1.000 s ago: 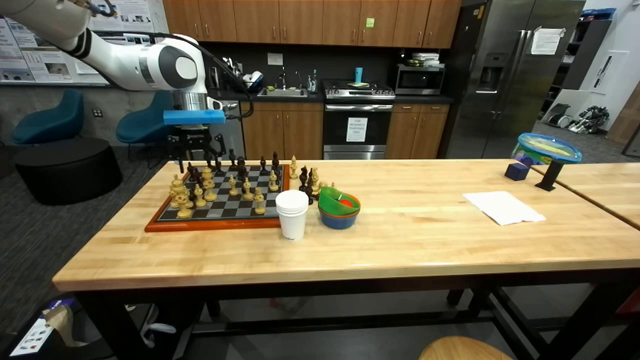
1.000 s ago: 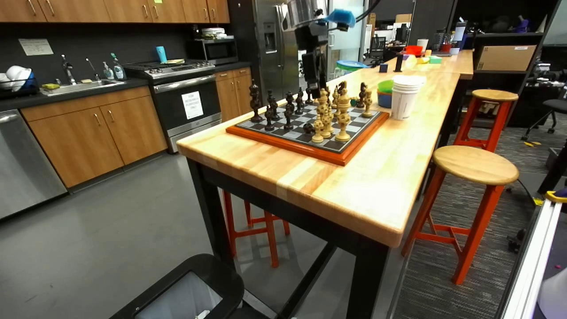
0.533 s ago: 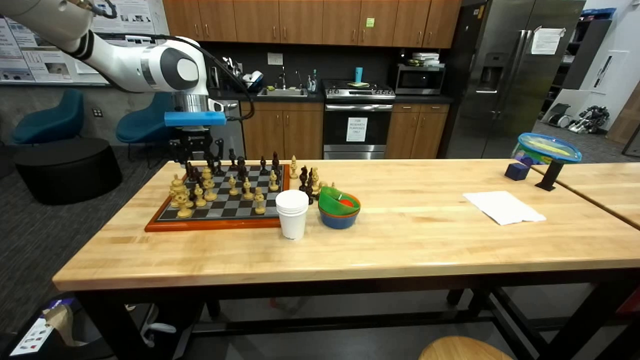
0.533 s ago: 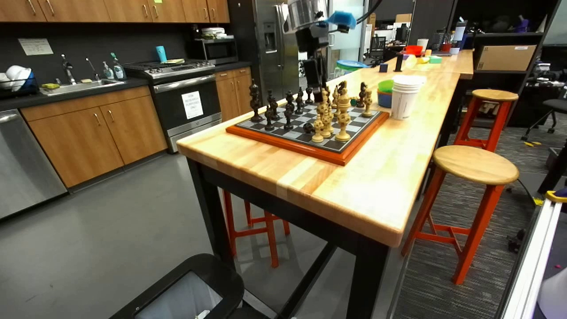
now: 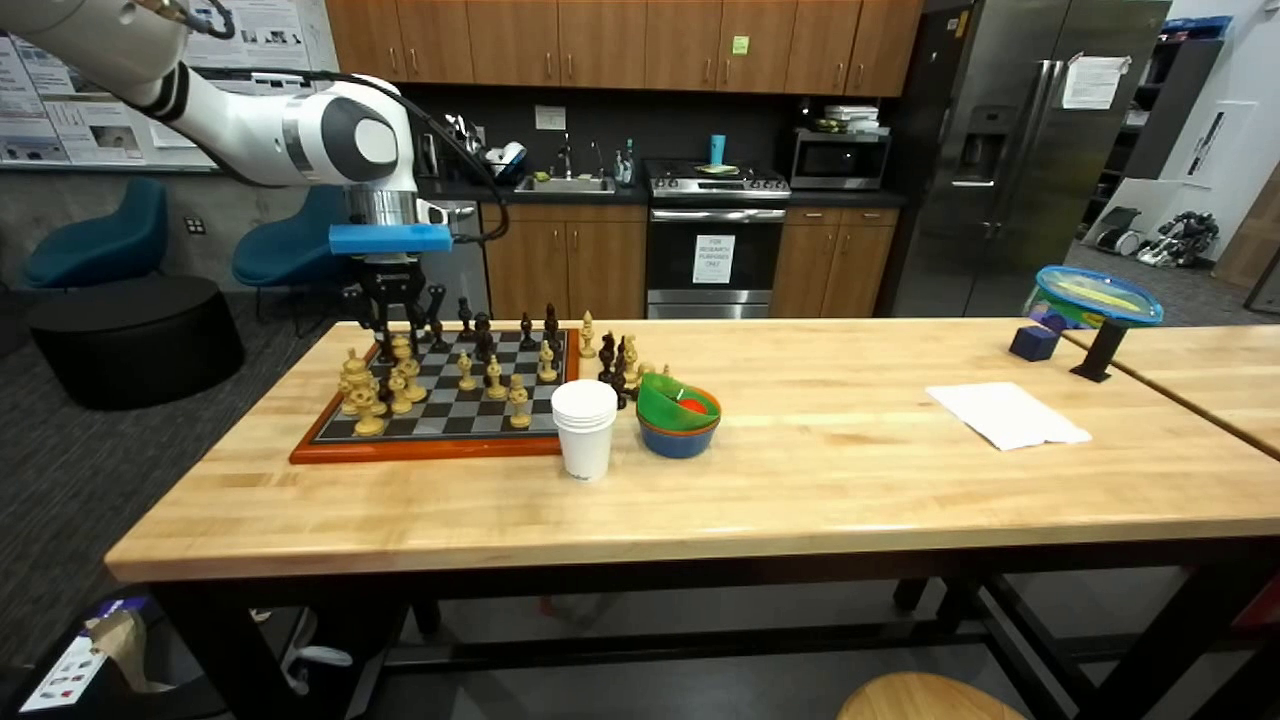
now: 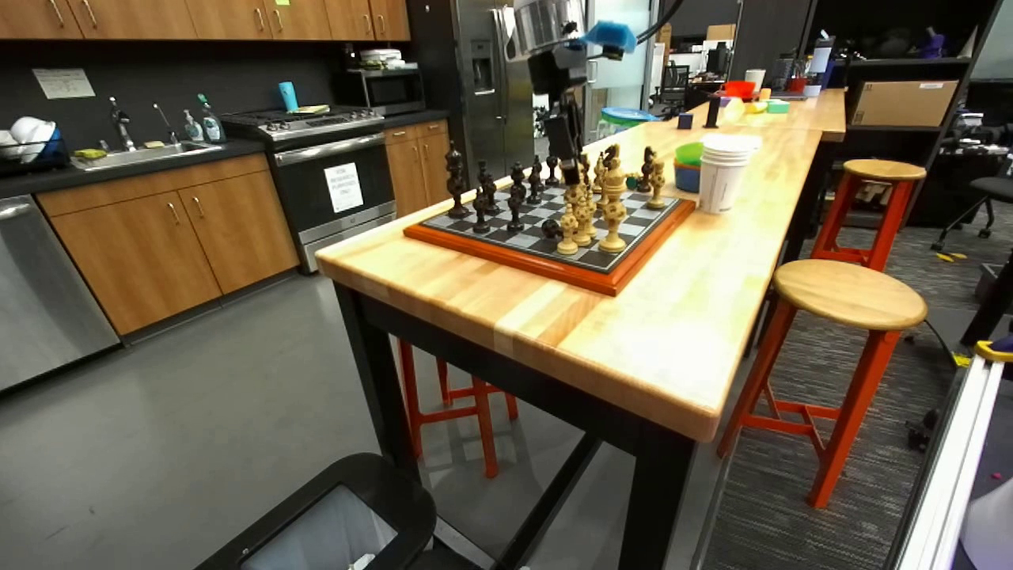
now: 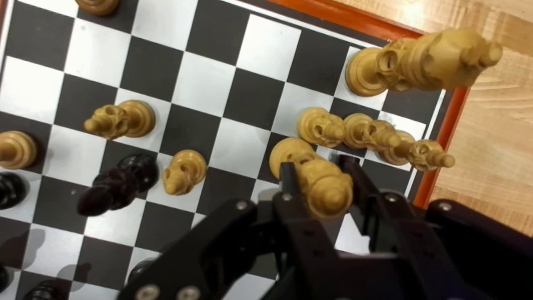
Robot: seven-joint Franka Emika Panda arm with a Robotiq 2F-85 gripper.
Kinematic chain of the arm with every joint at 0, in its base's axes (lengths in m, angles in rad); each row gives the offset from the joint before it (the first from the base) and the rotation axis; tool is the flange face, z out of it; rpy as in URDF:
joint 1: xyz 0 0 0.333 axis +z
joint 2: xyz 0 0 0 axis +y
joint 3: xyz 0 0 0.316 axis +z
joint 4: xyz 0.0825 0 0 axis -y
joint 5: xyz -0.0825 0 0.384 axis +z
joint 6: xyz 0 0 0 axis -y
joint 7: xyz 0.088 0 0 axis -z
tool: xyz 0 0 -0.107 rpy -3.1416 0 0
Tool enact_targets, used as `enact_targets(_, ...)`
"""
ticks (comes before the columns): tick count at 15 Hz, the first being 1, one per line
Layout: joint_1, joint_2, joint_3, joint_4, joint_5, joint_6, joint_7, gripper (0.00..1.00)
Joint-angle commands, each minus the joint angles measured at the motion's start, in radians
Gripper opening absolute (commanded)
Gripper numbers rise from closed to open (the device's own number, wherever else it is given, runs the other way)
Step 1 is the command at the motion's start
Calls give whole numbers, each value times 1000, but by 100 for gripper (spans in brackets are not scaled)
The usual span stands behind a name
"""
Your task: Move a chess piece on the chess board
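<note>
In an exterior view, the camera faces across the worktop (image 5: 850,480) toward the cabinets (image 5: 600,40) from beyond a long edge. In an exterior view, the camera looks slantwise along the worktop from off the end bearing the chess board (image 6: 510,257). Both exterior views share chess board and stove (image 6: 309,190). The wrist view looks closely down past the tool (image 7: 318,163), its tilt hard to judge.
</note>
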Motion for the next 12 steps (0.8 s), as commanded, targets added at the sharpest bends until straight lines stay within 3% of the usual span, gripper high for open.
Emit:
enact_targets(1, 5, 2, 5, 28, -32, -25, 21, 8)
enact_targets(12, 30, 57, 28, 153, -59, -35, 17, 8)
